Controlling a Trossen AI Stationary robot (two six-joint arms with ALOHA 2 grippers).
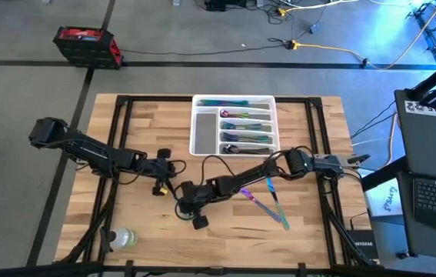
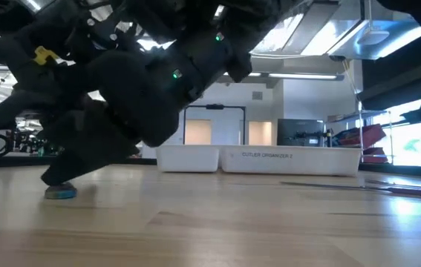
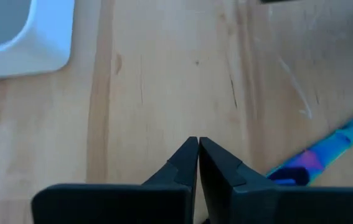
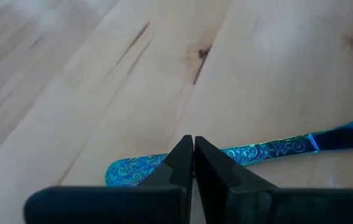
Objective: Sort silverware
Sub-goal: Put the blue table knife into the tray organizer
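My right claw (image 4: 193, 163) is closed and empty, low over the handle of a blue knife (image 4: 244, 154) lying on the bench (image 1: 225, 231), on the side of the white tray (image 1: 202, 132) nearest my arms; my left claw (image 3: 198, 163) is closed and waits nearby. I judge I am about to pick up this piece, so I must open the fingers first. Most silverware (image 1: 244, 127) already lies in the tray, whose wall reads "CUTLERY ORGANIZER 2".

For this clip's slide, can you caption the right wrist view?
Right gripper, fingers shut, poised just above the patterned teal handle of a silverware piece lying on the wooden table.
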